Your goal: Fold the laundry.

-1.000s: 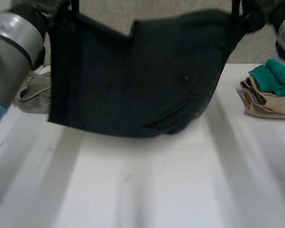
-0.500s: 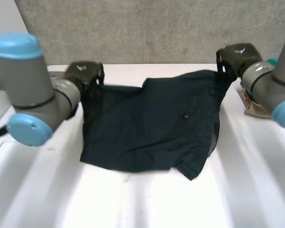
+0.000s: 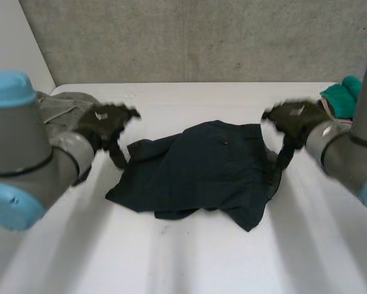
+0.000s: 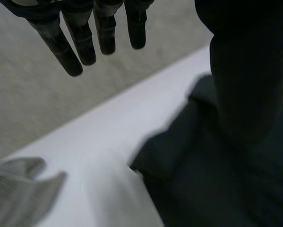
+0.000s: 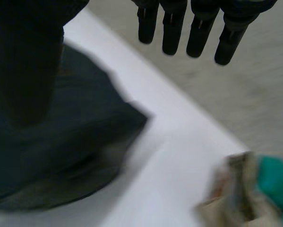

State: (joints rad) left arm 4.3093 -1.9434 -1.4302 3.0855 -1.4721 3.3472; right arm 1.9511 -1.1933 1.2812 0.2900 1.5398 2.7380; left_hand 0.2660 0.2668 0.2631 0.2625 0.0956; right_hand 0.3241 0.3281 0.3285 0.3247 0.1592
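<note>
The dark garment (image 3: 195, 174) lies rumpled in the middle of the white table (image 3: 189, 257), between the two hands. It is a thin, soft woven cloth, dark navy and matte, with a small button (image 3: 225, 142) near its far edge. It probably weighs little and has no stiffness — expect it to sag, bunch and drag on the table rather than hold a shape.

The left hand (image 3: 106, 122) is near the far left corner, its fingers (image 4: 80, 40) straight and holding nothing. The right hand (image 3: 293, 117) is near the far right corner, its fingers (image 5: 198, 33) likewise straight and empty.

Recommended hold: pinch the cloth at its corners or along a seamed edge, where the layers are thicker — a mid-panel pinch would likely lift one layer only.

A grey-beige garment (image 3: 57, 105) lies at the far left; a folded stack (image 3: 342, 98), teal on top, sits at the far right.
</note>
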